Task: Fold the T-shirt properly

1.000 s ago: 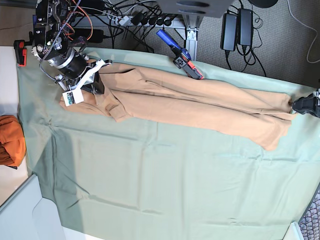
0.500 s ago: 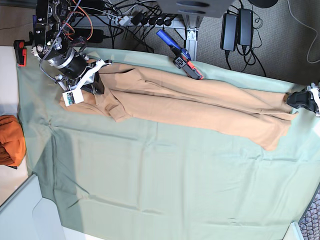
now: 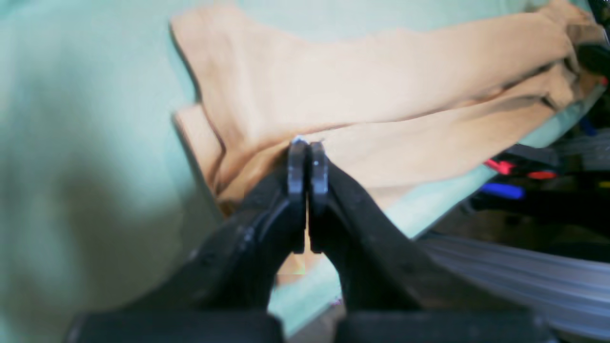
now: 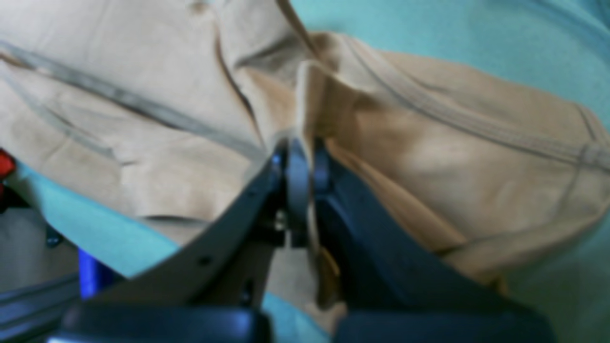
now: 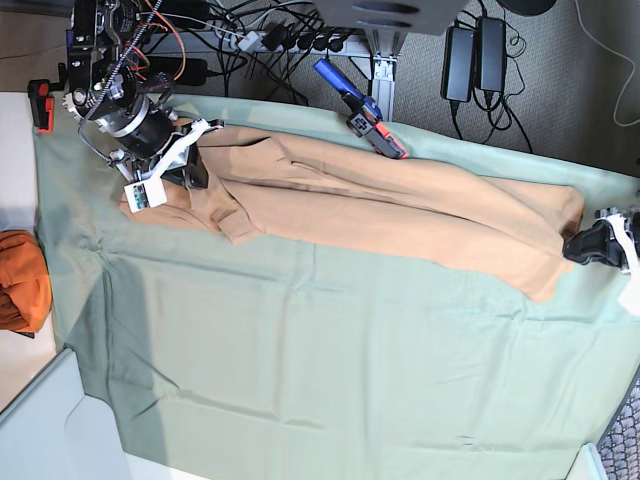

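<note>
The peach-tan T-shirt lies stretched in a long narrow band across the far part of the pale green sheet. My right gripper sits at the shirt's left end. In the right wrist view its jaws are shut with a raised fold of the T-shirt pinched between them. My left gripper is at the shirt's right end. In the left wrist view its tips are pressed together at the T-shirt's edge, where the creases run into them.
A darker orange cloth bundle lies off the sheet at the left edge. A blue and red clamp grips the sheet's far edge near the shirt, and a red clamp sits at the far left. Cables and power adapters lie beyond.
My left gripper has moved toward the near side and slightly left, and the shirt's right end has drawn in with it. The right arm has stayed put.
</note>
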Available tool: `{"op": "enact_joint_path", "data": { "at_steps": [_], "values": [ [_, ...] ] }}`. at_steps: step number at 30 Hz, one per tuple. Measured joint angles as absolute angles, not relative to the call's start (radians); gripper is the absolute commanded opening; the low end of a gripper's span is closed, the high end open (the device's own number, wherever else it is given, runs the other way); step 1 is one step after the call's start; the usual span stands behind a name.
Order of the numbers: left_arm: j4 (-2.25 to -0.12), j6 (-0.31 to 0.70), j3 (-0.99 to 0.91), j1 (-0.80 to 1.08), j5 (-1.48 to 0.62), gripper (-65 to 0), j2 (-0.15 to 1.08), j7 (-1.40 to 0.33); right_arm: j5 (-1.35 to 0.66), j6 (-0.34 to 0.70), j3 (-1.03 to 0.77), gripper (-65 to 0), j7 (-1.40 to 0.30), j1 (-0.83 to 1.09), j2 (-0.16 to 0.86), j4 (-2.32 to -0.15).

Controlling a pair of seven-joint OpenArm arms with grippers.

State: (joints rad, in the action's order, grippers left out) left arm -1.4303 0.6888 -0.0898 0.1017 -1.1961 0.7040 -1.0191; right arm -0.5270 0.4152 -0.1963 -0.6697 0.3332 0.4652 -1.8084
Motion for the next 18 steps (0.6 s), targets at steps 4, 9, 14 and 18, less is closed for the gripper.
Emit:
{"op": "enact_joint_path", "data": {
  "at_steps": [4, 9, 14, 18],
  "values": [
    [-1.427, 0.689, 0.010, 0.084, -1.055, -65.0, 0.686, -0.930, -0.528, 0.415, -0.196, -65.0, -0.669, 0.333, 0.465, -1.808],
    [-1.408, 0.689, 0.070, 0.046, -0.950, -65.0, 0.639, -0.856, -0.531, 0.415, -0.196, -65.0, -0.669, 0.333, 0.465, -1.808],
    [-1.401, 0.689, 0.068, 0.016, -0.994, -65.0, 0.647, -0.901, -0.530, 0.415, -0.196, -65.0, -0.670, 0.333, 0.465, -1.808],
    [-1.401, 0.689, 0.064, 0.009, -1.105, -65.0, 0.680, -0.985, -0.530, 0.415, -0.196, -65.0, -0.670, 0.333, 0.465, -1.808]
  ]
}}
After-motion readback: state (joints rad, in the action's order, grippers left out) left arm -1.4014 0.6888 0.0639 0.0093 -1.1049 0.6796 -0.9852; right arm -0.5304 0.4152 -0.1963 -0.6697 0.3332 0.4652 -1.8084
